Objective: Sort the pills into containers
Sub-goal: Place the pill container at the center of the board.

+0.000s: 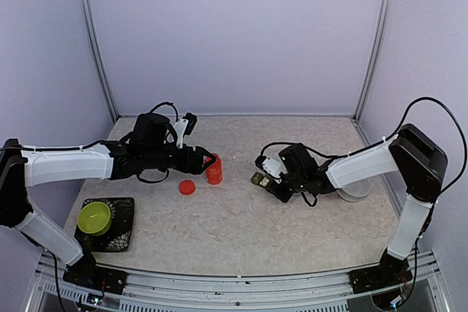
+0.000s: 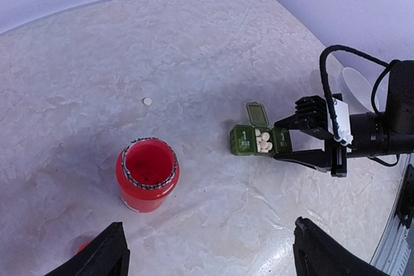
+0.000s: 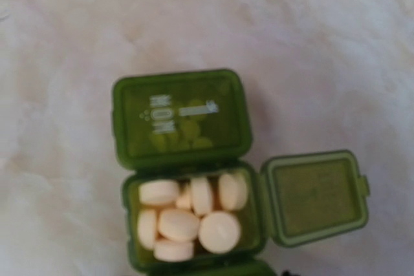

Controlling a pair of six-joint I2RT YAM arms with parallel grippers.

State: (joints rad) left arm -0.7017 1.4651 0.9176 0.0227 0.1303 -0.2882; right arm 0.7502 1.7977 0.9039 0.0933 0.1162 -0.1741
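near edge of the bench (image 1: 241,242): lime bowl (image 1: 94,217) on a black mat (image 1: 126,233), not part of this job. next out, a red cap (image 1: 187,187) lies loose, w/ the red bottle (image 2: 147,174) upright & uncapped just past it. left end effector (image 2: 208,223) is spread wide w/ nothing in it; the bottle stands just ahead of it, nearer one finger than the other, touching neither. on the r side the right end effector (image 2: 281,140) looks clamped on one end of the pill box (image 2: 249,141), which sits flat on the bench; a white bowl (image 1: 358,193) is partly hidden by that arm. box: outer cell lid shut, next cell open w/ lid flipped sideways & heaped w/ pills (image 3: 194,214); third cell is under the fingers, can't tell its state. furthest back, one stray pill (image 2: 147,102) lies alone on the bench, beyond the bottle & well apart from the box. step in hand, prob: right arm lets go of the pill box. to do it well: keep the box flat on the bench, open the fingers clear of it before moving off, and don't clip the box, since it's open & could spill if tipped. rel. to the left end effector: box is ahead & to its r, well apart; stray is ahead, past the bottle.
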